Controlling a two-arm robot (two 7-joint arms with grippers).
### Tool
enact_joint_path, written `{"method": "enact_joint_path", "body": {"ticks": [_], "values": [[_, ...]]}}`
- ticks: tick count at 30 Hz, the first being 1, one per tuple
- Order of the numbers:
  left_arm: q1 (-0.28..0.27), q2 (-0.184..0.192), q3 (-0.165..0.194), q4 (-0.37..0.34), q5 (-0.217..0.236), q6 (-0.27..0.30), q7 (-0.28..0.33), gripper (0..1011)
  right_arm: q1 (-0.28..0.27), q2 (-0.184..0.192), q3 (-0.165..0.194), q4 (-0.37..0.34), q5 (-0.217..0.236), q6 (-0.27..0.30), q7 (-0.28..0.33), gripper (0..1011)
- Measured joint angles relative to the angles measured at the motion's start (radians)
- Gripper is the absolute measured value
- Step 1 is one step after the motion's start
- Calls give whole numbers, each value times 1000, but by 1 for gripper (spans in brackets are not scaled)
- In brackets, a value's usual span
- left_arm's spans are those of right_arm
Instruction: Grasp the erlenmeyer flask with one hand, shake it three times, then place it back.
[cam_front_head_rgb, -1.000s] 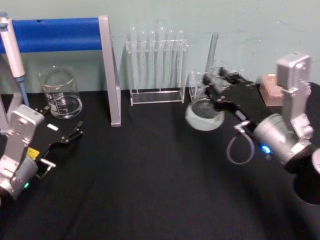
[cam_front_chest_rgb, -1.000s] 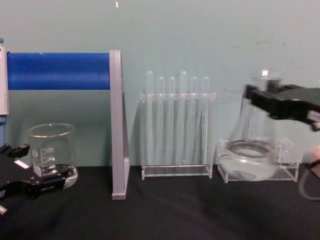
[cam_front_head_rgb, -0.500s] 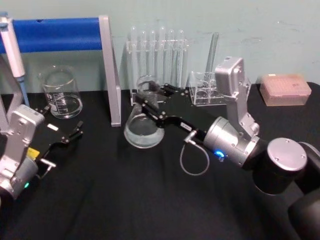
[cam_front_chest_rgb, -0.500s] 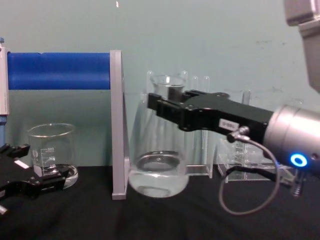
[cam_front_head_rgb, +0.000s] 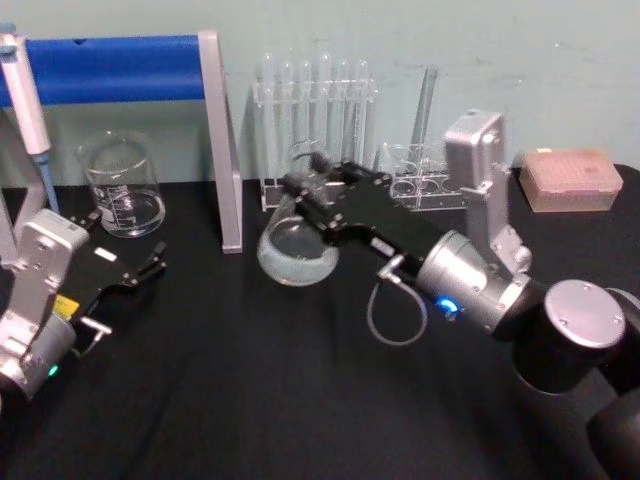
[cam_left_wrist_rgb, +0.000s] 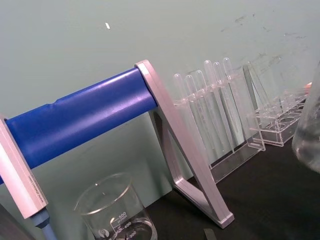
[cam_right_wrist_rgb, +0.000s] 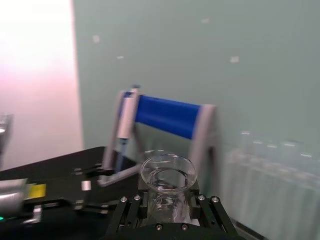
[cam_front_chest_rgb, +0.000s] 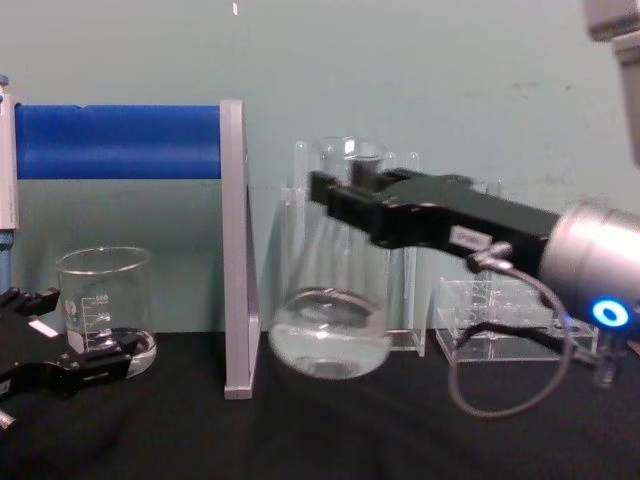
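Glass at the centre — erlenmeyer flask (cam_front_head_rgb: 296, 245) clamped round its neck by the right hand (cam_front_head_rgb: 318, 180), tilted, base raised just off the black worktop (cam_front_head_rgb: 300, 400), in front of the test-tube rack (cam_front_head_rgb: 315, 120), right of the blue-barred stand (cam_front_head_rgb: 110, 68). Left hand (cam_front_head_rgb: 125, 250) parked low at the left near the beaker (cam_front_head_rgb: 122, 185) — fingers apart, gripping nothing.

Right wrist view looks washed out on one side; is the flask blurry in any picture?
Right wrist view: pinkish-white glare floods one side, the test tube rack soft, the erlenmeyer flask rim crisp. Chest view: the flask, clamped in the right gripper, looks slightly smeared. Head view: even light.
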Motion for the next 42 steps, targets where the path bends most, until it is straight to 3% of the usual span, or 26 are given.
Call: {"method": "enact_joint_path", "body": {"ticks": [6,13,22,27,31,42], "values": [[0,0,0,0,0,0,0,1001,-48,21,53,-44,-13,-5,-83,449],[0,0,0,0,0,0,0,1001,-145,46,153,-130,-48,9,-200,449],[0,0,0,0,0,0,0,1001,-231,50,248,-199,-84,26,-287,449],[0,0,0,0,0,0,0,1001,-240,43,263,-205,-95,33,-292,449],[0,0,0,0,0,0,0,1001,-226,35,255,-192,-99,37,-265,449],[0,0,0,0,0,0,0,1001,-134,10,159,-107,-86,37,-117,449]]}}
